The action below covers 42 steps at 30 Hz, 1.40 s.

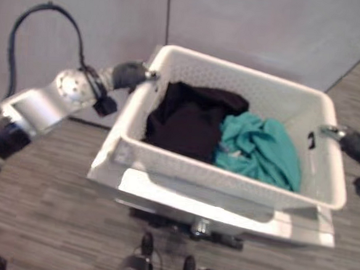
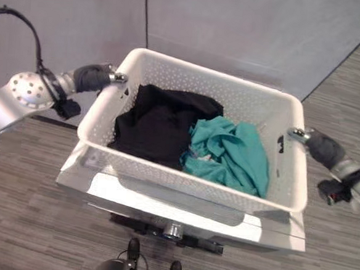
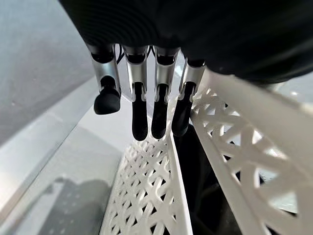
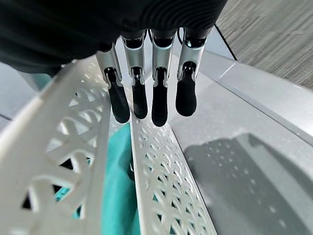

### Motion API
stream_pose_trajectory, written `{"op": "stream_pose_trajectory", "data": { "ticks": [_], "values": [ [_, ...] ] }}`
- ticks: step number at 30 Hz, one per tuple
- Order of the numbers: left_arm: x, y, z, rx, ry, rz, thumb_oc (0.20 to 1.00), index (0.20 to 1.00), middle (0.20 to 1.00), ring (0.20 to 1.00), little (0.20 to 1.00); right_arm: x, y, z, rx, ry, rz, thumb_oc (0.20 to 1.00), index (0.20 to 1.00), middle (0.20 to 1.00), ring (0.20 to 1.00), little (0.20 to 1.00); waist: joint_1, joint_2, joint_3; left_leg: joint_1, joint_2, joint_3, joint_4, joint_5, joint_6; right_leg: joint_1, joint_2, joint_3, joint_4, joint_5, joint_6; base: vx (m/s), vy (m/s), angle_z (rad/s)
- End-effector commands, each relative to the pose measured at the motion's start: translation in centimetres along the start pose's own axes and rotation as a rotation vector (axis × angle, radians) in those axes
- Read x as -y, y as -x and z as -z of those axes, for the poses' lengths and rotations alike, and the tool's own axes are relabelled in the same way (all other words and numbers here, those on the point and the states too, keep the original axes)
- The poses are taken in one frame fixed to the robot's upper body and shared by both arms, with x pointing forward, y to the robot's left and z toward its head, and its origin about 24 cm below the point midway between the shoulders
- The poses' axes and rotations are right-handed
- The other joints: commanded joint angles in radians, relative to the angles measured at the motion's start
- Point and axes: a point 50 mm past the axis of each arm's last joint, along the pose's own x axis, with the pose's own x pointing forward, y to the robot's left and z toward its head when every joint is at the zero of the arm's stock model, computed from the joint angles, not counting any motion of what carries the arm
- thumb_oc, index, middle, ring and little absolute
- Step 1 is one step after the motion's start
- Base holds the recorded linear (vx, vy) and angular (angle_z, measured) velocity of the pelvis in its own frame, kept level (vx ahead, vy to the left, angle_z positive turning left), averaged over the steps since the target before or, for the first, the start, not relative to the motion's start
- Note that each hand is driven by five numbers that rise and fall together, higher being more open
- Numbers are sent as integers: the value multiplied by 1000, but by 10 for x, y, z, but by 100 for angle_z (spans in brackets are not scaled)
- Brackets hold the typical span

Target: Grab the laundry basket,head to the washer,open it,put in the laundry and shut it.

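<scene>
The white perforated plastic laundry basket (image 2: 165,171) rests on a white appliance top (image 2: 162,211) above grey wood-grain floor (image 2: 22,179). Inside lie a black garment (image 2: 159,124) and, beside it, a teal garment (image 2: 237,151). The left robot hand (image 3: 146,105) curls over one end rim; the right robot hand (image 4: 146,98) curls over the opposite rim.

A white washer top (image 2: 162,209) carries a white lattice laundry basket (image 2: 244,105), which sits directly on it. The left hand (image 2: 92,77) is at one end wall of the basket, the right hand (image 2: 320,147) at the opposite end. Striped wood-look floor (image 2: 22,179) lies around the washer.
</scene>
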Motion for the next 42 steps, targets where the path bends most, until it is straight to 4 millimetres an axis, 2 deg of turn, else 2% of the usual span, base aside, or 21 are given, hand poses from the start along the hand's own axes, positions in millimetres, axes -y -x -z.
{"op": "stream_pose_trajectory", "data": {
  "ticks": [1,5,10,11,12,13,14,15,20,29,37,38,39,42],
  "values": [
    [-21,-5,-1,20,28,-95,200,200,200,200,200,24,-1,8,-68,17,77,200,200,200,200,200,37,58,-16,106,158,-7,50,-119,-71,-120,-59,-25,71,28,72,-4,-13,7],
    [-16,-9,-1,36,59,-102,200,200,200,200,200,24,-9,7,-63,21,88,200,200,200,200,200,37,60,-12,102,156,-12,54,-122,-70,-121,-62,-26,71,28,71,0,-3,1],
    [-9,-24,-8,71,101,-109,200,200,200,200,200,35,-16,14,-91,2,163,200,200,200,200,200,35,67,-6,92,151,-21,54,-119,-68,-126,-64,-32,74,27,68,0,-3,2],
    [-8,-26,-8,73,109,-109,805,805,805,805,805,35,-18,14,-95,1,168,200,200,200,200,200,34,67,-5,90,150,-23,55,-119,-68,-126,-65,-34,75,26,68,-3,-15,8],
    [-7,-28,-10,79,111,-110,1000,1000,1000,1000,1000,37,-18,15,-99,1,179,200,200,200,200,200,33,68,-3,89,150,-24,55,-119,-68,-127,-65,-34,75,26,67,-8,-13,9],
    [-6,-30,-12,88,118,-112,1000,1000,1000,1000,1000,39,-18,14,-100,1,187,200,200,200,200,200,34,68,-2,87,149,-26,55,-119,-68,-128,-66,-36,76,26,67,-7,-8,5],
    [-6,-33,-14,96,127,-120,1000,1000,1000,1000,1000,40,-19,15,-104,6,198,639,639,639,639,639,33,69,-1,85,149,-28,55,-119,-67,-129,-66,-36,77,26,67,0,0,0],
    [-6,-35,-15,96,134,-123,1000,1000,1000,1000,1000,41,-20,15,-109,2,207,1000,1000,1000,1000,1000,33,70,0,84,149,-28,55,-119,-67,-131,-67,-37,78,26,67,0,0,0],
    [-5,-45,-23,122,158,-137,1000,1000,1000,1000,1000,45,-24,9,-95,8,229,1000,1000,1000,1000,1000,30,72,0,80,146,-33,58,-122,-66,-132,-67,-41,80,23,65,-1,0,1],
    [-7,-51,-35,171,197,-168,1000,1000,1000,1000,1000,55,-24,1,-70,3,276,1000,1000,1000,1000,1000,32,68,-5,82,143,-40,60,-128,-65,-126,-67,-46,82,19,63,0,0,1],
    [-38,-46,-60,288,158,-326,1000,1000,1000,1000,1000,73,-23,-14,13,-49,372,1000,1000,1000,1000,1000,28,63,-15,94,141,-39,55,-135,-65,-118,-67,-41,79,18,65,0,0,0],
    [-54,-42,-72,335,154,-410,1000,1000,1000,1000,1000,80,-22,-21,54,-79,419,1000,1000,1000,1000,1000,25,61,-20,99,141,-35,53,-139,-65,-116,-65,-38,79,16,65,0,0,0],
    [-54,-42,-72,335,154,-410,1000,1000,1000,1000,1000,80,-22,-21,54,-79,419,1000,1000,1000,1000,1000,25,61,-20,100,141,-35,53,-139,-65,-116,-65,-38,79,15,65,0,0,0],
    [-72,-34,-81,380,154,-493,1000,1000,1000,1000,1000,90,-21,-32,120,-112,475,1000,1000,1000,1000,1000,19,60,-27,107,141,-31,46,-142,-65,-116,-62,-31,78,13,66,0,0,0]
  ]
}}
